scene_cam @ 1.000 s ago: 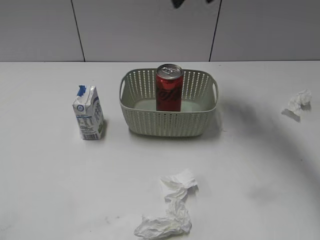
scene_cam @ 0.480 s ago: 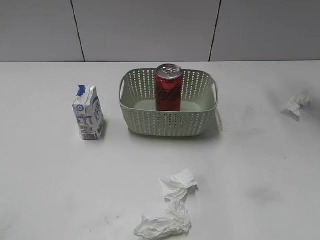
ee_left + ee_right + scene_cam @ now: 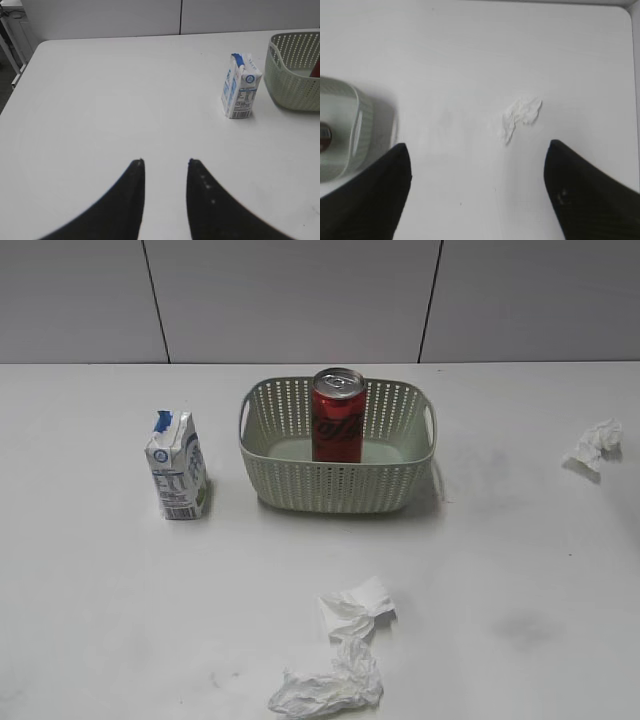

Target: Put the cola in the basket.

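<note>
The cola (image 3: 337, 416), a tall red can with a silver top, stands upright inside the pale green basket (image 3: 337, 487) at the middle back of the table. A sliver of the cola (image 3: 316, 69) and the basket (image 3: 295, 85) show at the right edge of the left wrist view. The basket's end (image 3: 367, 125) shows at the left of the right wrist view, with the can's top (image 3: 324, 134) at the edge. My left gripper (image 3: 164, 161) is open and empty over bare table. My right gripper (image 3: 477, 145) is wide open and empty. Neither gripper shows in the exterior view.
A white-and-blue carton (image 3: 177, 465) stands left of the basket, also in the left wrist view (image 3: 240, 86). Crumpled tissues lie at the front middle (image 3: 340, 650) and far right (image 3: 595, 443), the latter also in the right wrist view (image 3: 520, 116).
A dark part of an arm at the top edge of the exterior view one second ago has gone, and the shadow right of the basket has faded. The can and basket have not moved.
</note>
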You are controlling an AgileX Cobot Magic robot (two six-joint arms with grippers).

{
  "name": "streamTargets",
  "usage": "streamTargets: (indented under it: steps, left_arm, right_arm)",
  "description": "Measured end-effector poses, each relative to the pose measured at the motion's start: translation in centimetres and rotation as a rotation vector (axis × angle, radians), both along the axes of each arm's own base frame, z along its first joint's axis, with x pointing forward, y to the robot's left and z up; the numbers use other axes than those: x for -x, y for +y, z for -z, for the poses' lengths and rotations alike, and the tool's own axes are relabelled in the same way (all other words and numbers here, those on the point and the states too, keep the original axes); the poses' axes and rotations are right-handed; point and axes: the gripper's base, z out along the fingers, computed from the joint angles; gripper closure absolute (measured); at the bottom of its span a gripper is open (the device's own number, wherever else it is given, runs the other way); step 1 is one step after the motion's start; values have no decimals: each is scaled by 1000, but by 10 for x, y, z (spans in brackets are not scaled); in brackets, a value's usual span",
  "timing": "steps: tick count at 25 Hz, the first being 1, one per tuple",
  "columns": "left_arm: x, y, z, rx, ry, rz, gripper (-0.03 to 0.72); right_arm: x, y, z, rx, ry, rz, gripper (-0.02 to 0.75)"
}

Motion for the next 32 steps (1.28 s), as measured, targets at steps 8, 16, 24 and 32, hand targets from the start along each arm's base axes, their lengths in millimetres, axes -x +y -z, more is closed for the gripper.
streamTargets:
  steps: [8, 16, 24, 32]
  left_arm:
    - [0, 0, 0, 0, 0, 0, 458]
    - [0, 0, 0, 0, 0, 0, 459]
    - [0, 0, 0, 0, 0, 0, 459]
    - [0, 0, 0, 0, 0, 0, 459]
  right_arm:
    - [83, -6, 36, 18, 157, -7, 137]
    - [153, -11, 81, 25, 249, -8, 142]
    - [212, -15, 113, 22, 200, -5, 145]
    - [266, -18, 129, 12, 79, -3, 145]
